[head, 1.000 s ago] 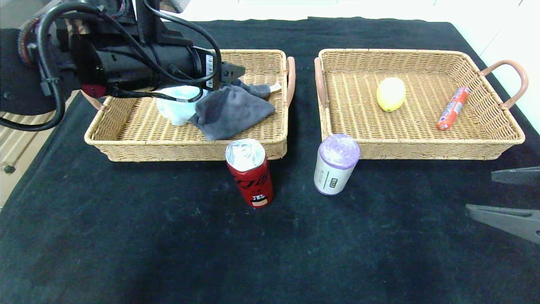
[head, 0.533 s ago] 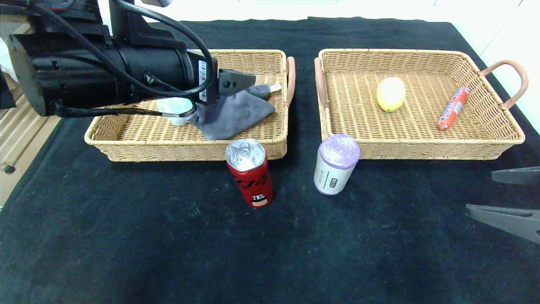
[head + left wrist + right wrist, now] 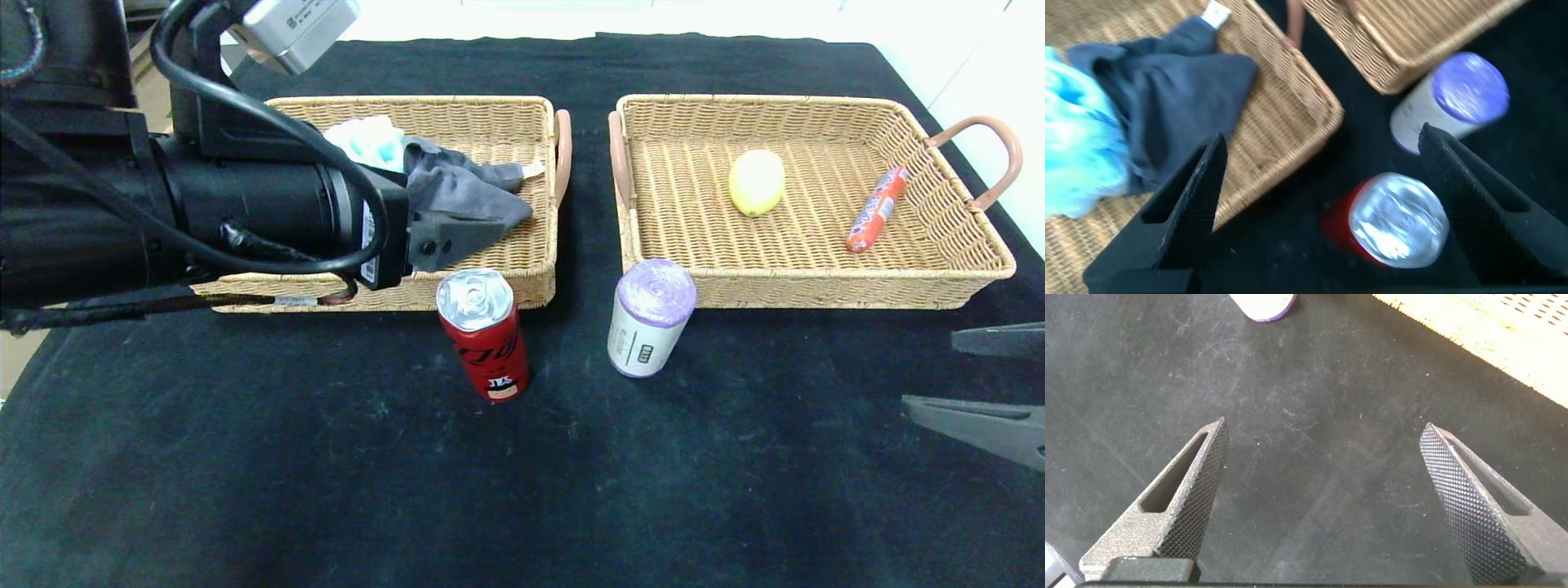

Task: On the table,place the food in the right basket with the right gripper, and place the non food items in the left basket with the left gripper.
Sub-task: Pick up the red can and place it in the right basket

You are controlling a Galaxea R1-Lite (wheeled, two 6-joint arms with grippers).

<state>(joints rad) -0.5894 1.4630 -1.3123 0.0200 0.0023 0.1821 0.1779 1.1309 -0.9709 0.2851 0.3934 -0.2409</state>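
Both grippers are seen with jaws spread wide and nothing between them.

From the head view, the left gripper [image 3: 457, 237] is carried low over the front edge of the left basket [image 3: 490, 110], its tip just behind the red can [image 3: 483, 333]. Much of that basket is hidden by the arm; only the blue sponge [image 3: 371, 140] and the grey cloth [image 3: 461, 192] are visible inside it, the cloth partly over the sponge. The can and the purple roll [image 3: 651, 317] are stood upright on the black table [image 3: 522, 474], in front of the gap between the baskets, near each other but apart. The lemon [image 3: 756, 181] and the sausage [image 3: 876, 209] are lain well apart in the right basket [image 3: 816, 282]. The right gripper [image 3: 992, 384] is parked at the right edge, well away from the can.

From the left wrist view, what the arm hides above is revealed: the sponge [image 3: 1078, 139] and cloth [image 3: 1167, 102] are touching, and the basket corner [image 3: 1306, 106] is shown between the left gripper's [image 3: 1319, 200] open fingers [image 3: 1180, 216]. The can [image 3: 1392, 224] lies just outside that corner, the roll [image 3: 1454, 98] beside it.

From the right wrist view, only bare table [image 3: 1315, 457] is framed by the right gripper's [image 3: 1323, 506] fingers [image 3: 1184, 498], with the roll's base [image 3: 1264, 305] and a strip of the right basket [image 3: 1486, 335] beyond.
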